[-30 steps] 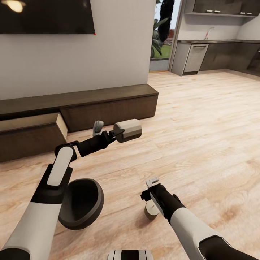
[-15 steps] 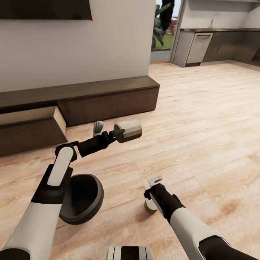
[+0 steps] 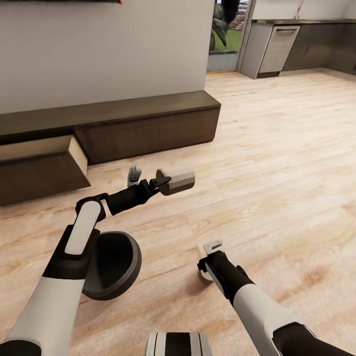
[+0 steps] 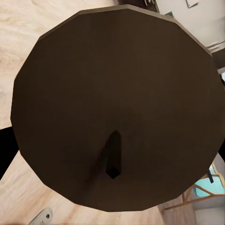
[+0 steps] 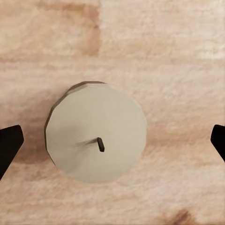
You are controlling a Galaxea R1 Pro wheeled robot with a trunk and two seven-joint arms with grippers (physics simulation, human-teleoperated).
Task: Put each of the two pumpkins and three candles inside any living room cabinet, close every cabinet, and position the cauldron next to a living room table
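Note:
My left gripper [image 3: 162, 183] is shut on a pale cream candle [image 3: 178, 179], held on its side above the floor in front of the cabinet [image 3: 148, 129]. In the left wrist view that candle's round top [image 4: 117, 108] looks dark, with the wick at its centre. A second candle [image 3: 201, 278] stands upright on the floor, partly hidden under my right gripper [image 3: 210, 247]. The right wrist view looks straight down on its top [image 5: 96, 138], with the open fingertips [image 5: 9, 143] far out on either side. The dark cauldron [image 3: 111, 267] rests on the floor beneath my left arm.
The long, low dark-brown cabinet runs along the white wall, with one drawer [image 3: 39, 160] pulled open at its left. Wood flooring stretches right toward a kitchen [image 3: 296, 44] and a doorway with a plant [image 3: 222, 29].
The head view has tilted down and moved in, so the wall and cabinet sit higher and closer in the picture. Both arms keep their pose, and the left gripper still holds its candle.

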